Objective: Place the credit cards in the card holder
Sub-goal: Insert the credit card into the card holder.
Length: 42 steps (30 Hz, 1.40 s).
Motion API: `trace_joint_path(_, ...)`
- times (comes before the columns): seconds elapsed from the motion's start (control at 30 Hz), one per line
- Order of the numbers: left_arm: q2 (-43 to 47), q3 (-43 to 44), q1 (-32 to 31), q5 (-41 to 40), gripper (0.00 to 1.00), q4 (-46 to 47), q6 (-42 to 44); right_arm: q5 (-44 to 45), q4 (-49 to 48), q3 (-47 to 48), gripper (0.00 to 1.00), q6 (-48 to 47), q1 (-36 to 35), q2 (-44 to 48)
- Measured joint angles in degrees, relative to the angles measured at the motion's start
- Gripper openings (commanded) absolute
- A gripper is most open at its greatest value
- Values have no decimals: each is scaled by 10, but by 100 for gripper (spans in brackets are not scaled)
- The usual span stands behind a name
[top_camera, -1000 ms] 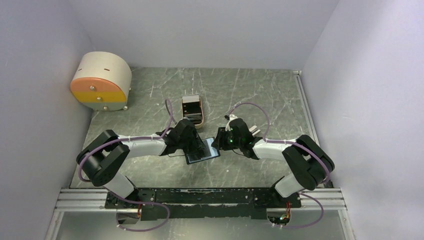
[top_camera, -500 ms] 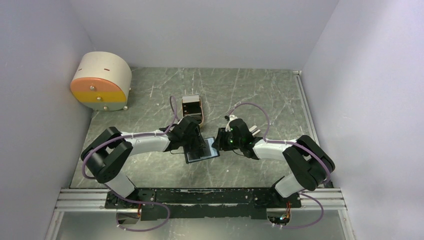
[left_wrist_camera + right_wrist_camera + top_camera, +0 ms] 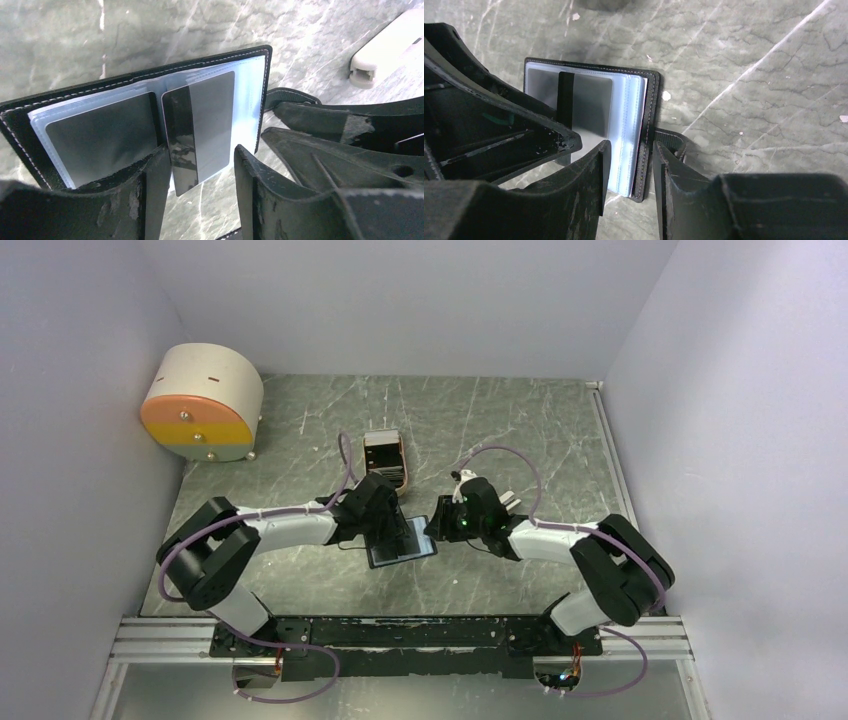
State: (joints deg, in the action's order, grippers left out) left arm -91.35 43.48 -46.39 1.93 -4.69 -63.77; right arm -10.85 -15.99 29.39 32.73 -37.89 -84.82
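A: Since a second ago the left arm (image 3: 290, 525) has pushed its wrist a touch forward, toward the far wall, and its elbow has shifted. The right arm (image 3: 545, 535) has barely stirred.

B: And the card holder?

A: The card holder (image 3: 248, 100) lies open on the desk (image 3: 500, 430) between the two wrists, in the same spot as before. A credit card (image 3: 210, 120) with a dark stripe sits partway in its right-hand pocket. Its free end sticks out past the holder's edge toward the left wrist.

B: The left jaws?

A: Partly open, one finger (image 3: 150, 190) on each side of that free end. The card spans the gap, but I cannot tell whether they press its edges.

B: The right jaws?

A: A little apart, at the holder's right edge beside the snap tab (image 3: 671, 140). That edge shows in the gap between the fingers (image 3: 664, 170).

B: Farther out?

A: Just beyond the left wrist stands a beige tray (image 3: 383, 434), with other credit cards (image 3: 392, 478) stacked dark at its near end. Well apart, in the far left corner, sits a round beige-and-orange box (image 3: 205, 400).
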Motion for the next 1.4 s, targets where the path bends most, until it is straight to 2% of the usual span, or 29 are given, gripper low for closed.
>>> trace_joint_path(0.2, 30, -1, 0, -7, 54, -46, 0, 4, 5, -3, 40, 0, 0, 31)
trace_joint_path(0.47, 34, -1, 0, -9, 52, -58, 0, 4, 6, -3, 40, 1, 0, 33)
trace_joint_path(1.0, 4, 9, 0, -7, 51, -31, 12, 3, 8, -14, 40, 5, 0, 45)
trace_joint_path(1.4, -12, 8, 0, 6, 50, 26, 21, 3, 5, -19, 38, 9, 0, 48)
